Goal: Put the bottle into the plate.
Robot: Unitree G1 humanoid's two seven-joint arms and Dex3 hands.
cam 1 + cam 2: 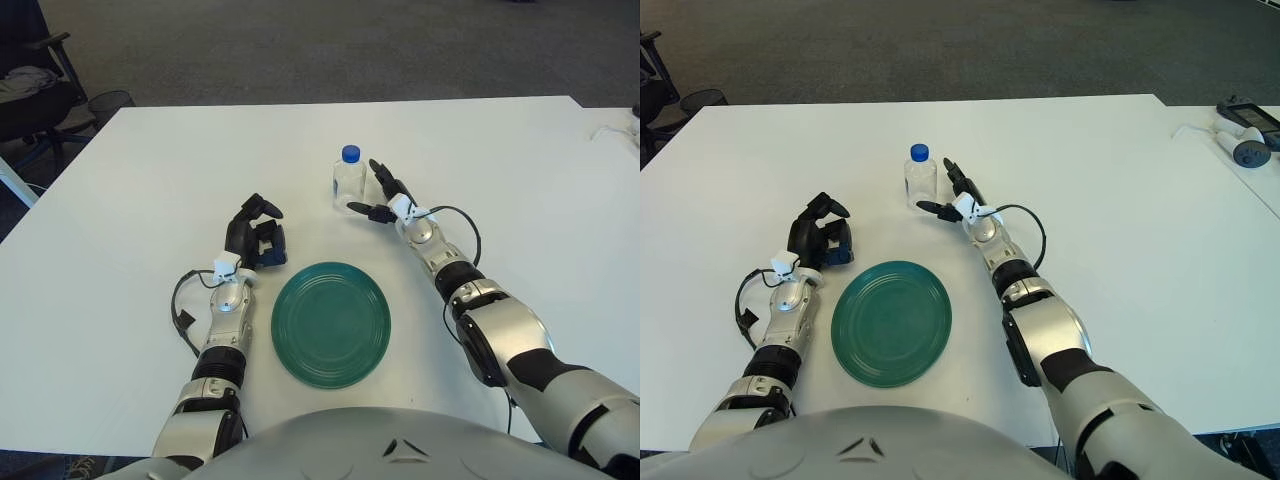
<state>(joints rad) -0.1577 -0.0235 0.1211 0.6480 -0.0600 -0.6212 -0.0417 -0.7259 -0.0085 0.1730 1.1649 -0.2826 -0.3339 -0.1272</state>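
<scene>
White bench [150,170] carries a green plate [331,322] and an upright bottle [349,180] — right hand [384,198] beside it, fingers spread, gripping nothing; left hand [256,236] left of plate, fingers curled

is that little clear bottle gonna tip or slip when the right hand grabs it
The bottle stands upright on the table, taller than it is wide, so a sideways nudge from the right hand, open beside it, could probably tip it. It looks clear and possibly empty, so likely light. Its smooth wall may slip in the fingers, and once on its side it would probably roll.
</scene>
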